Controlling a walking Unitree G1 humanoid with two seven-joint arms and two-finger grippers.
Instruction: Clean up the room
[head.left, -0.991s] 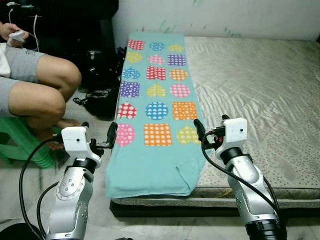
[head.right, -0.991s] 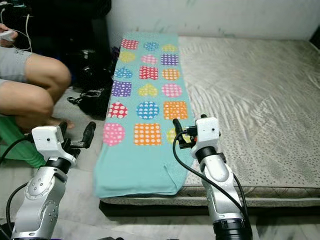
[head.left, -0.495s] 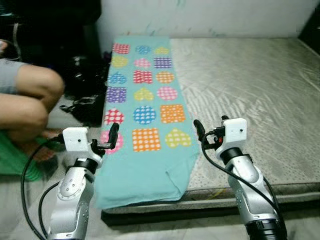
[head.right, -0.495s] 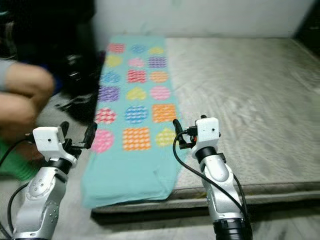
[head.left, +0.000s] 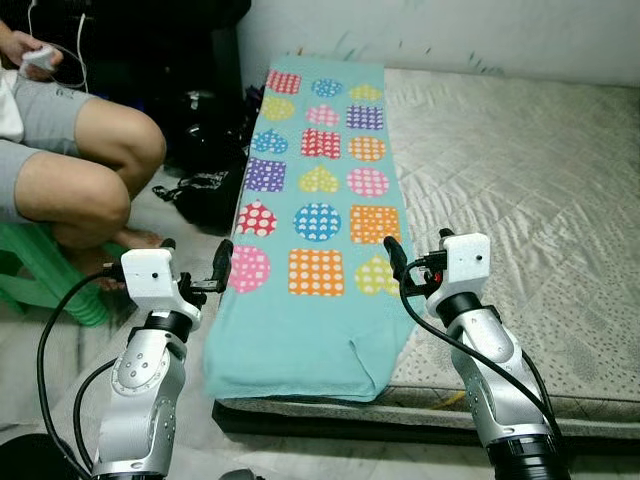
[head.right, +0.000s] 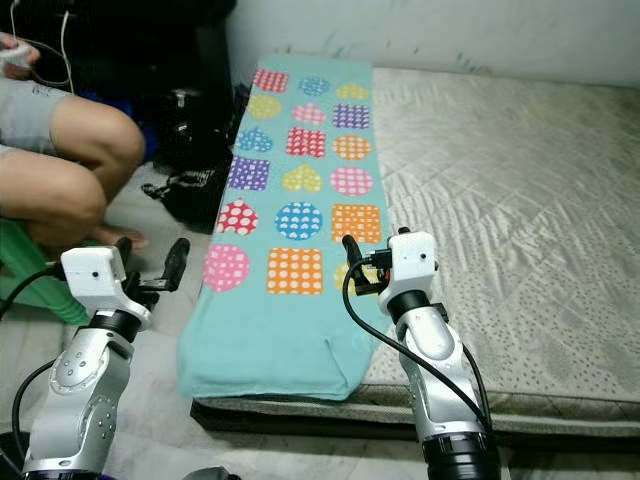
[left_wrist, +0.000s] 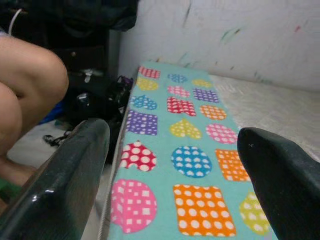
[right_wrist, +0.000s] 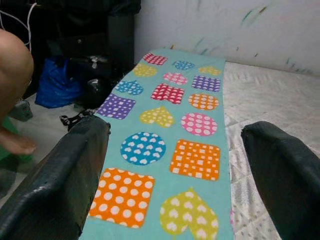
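head views: we faced a mattress (head.left: 520, 180) on the floor; a teal blanket (head.left: 315, 210) with dotted patches lay flat along its left edge, the near end hanging over the mattress front.
left of the mattress: a person (head.left: 70, 160) sat on a green stool (head.left: 45, 275); black bags (head.left: 205, 190) lay on the floor between them and the blanket.
left gripper (head.left: 193, 268): we held it up just off the blanket's left edge, fingers spread, holding nothing.
right gripper (head.left: 400, 265): we held it up over the blanket's right edge near the yellow heart; only one finger showed in full here.
left wrist view: both fingers (left_wrist: 60, 185) stood wide apart, framing the blanket lengthwise, nothing between them.
right wrist view: fingers (right_wrist: 55, 175) also spread wide, empty, aimed down the blanket.
step, as we judged it: lining up on the blanket's near end to fold or lift it.
doing it well: we'd drop both grippers evenly to the two near corners, pinch cloth only, not the mattress cover, and keep clear of the person's knees.
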